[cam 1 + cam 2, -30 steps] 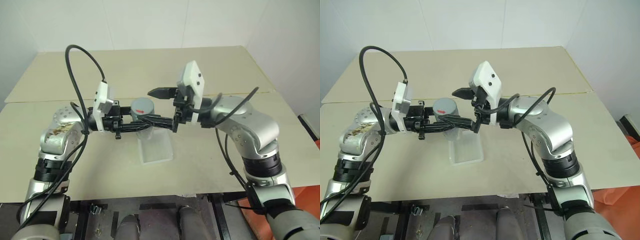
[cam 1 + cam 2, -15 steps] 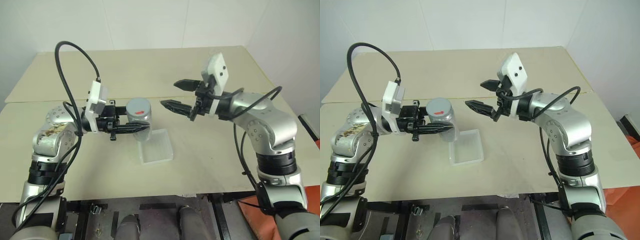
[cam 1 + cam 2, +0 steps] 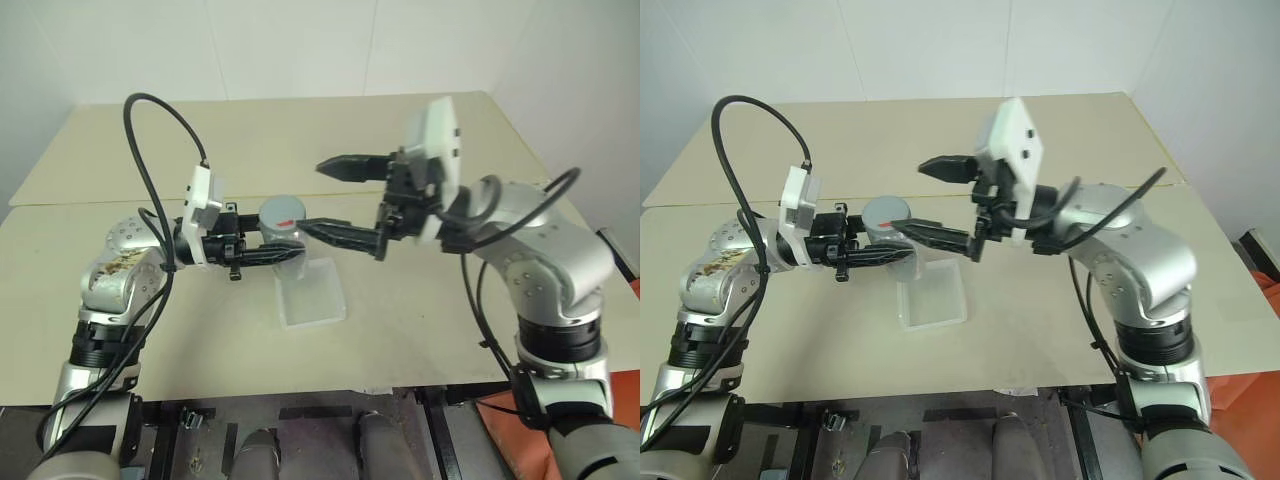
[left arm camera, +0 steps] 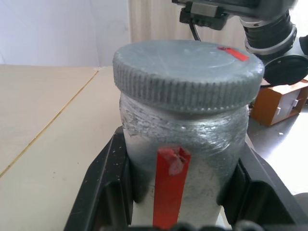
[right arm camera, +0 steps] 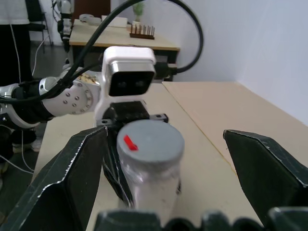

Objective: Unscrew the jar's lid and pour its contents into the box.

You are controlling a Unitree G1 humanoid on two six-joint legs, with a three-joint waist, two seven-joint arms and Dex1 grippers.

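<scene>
Left gripper [image 3: 268, 254] clamps the small clear cylindrical jar [image 4: 183, 163] while my right gripper [image 3: 335, 198] gapes wide just short of its top.

My two black left fingers [image 4: 103, 185] press the jar's sides below the round grey ribbed screw lid [image 4: 187, 72], which sits on the jar with a red mark on top; a red strip runs down the glass. My right fingers [image 5: 72, 175] stand apart, not yet around the lid, holding nothing. The jar hangs above the beige table [image 3: 420, 300], over the far end of the shallow clear plastic box [image 3: 311, 293], which lies well back from the table's front edge.
</scene>
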